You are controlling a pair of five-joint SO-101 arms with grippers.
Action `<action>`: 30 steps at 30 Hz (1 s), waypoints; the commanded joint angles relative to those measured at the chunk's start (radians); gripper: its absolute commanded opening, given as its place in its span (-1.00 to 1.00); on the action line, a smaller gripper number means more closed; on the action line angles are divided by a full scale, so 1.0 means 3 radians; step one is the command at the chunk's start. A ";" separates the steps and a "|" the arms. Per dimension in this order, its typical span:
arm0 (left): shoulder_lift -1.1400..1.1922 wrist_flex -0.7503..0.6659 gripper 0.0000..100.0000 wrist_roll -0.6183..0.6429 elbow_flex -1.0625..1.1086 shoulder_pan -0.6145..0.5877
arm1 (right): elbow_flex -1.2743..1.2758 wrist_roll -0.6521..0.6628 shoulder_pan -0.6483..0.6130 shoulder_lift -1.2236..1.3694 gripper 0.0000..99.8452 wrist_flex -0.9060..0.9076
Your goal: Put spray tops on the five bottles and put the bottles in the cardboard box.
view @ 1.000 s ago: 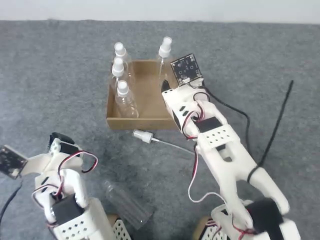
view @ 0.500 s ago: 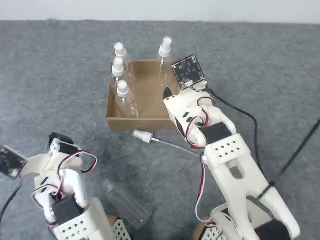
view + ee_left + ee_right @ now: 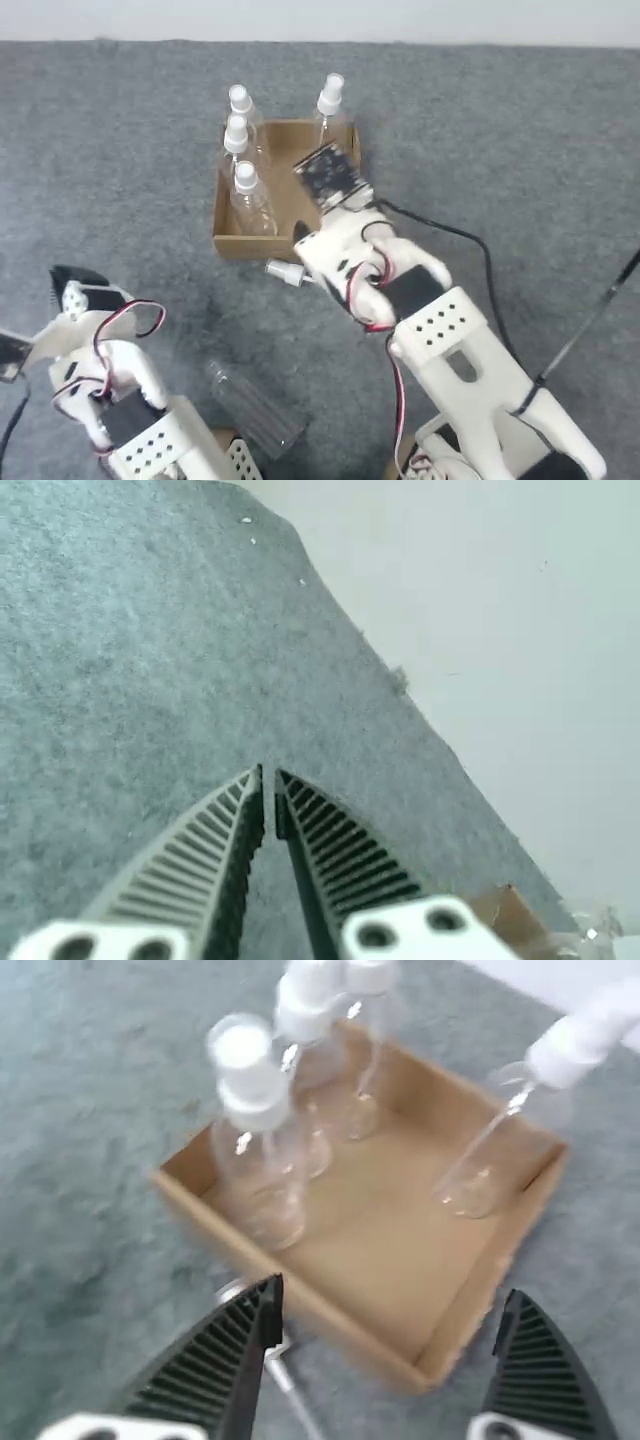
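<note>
The cardboard box [image 3: 290,205] stands at the table's middle back. Three capped bottles [image 3: 238,140] line its left side and one capped bottle [image 3: 328,105] stands in its far right corner. A loose spray top [image 3: 286,271] with its thin tube lies just in front of the box. An uncapped clear bottle [image 3: 255,410] lies on its side near the front. My right gripper [image 3: 390,1330] hangs open over the box's front edge [image 3: 330,1310], above the spray top [image 3: 240,1295]. My left gripper [image 3: 268,785] is shut on nothing at the front left [image 3: 72,285], over bare carpet.
Grey carpet covers the table, with a pale wall edge [image 3: 480,630] beyond. A black cable [image 3: 470,245] trails to the right of the right arm. Open carpet lies left of the box and between the two arms.
My right arm has drawn back and swung left, from the box's right side to its front edge over the loose spray top. The left arm has turned farther left.
</note>
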 commanded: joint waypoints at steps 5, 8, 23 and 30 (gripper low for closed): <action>-0.0056 -0.0138 -0.98 -0.0026 -0.0033 -0.0015 | -0.0041 0.0020 -0.0534 -0.0197 -0.41 0.0289; -0.0056 -0.0143 -0.98 -0.0026 -0.0033 -0.0015 | -0.0020 0.0015 -0.0816 -0.0171 -0.41 0.0330; -0.0056 -0.0353 -0.98 -0.0010 -0.0049 -0.0552 | 0.0210 -0.0251 -0.1537 -0.0166 -0.40 0.0309; -0.0056 -0.0404 -0.98 -0.0010 -0.0049 -0.0752 | 0.0302 -0.0251 -0.1823 -0.0166 -0.40 0.0315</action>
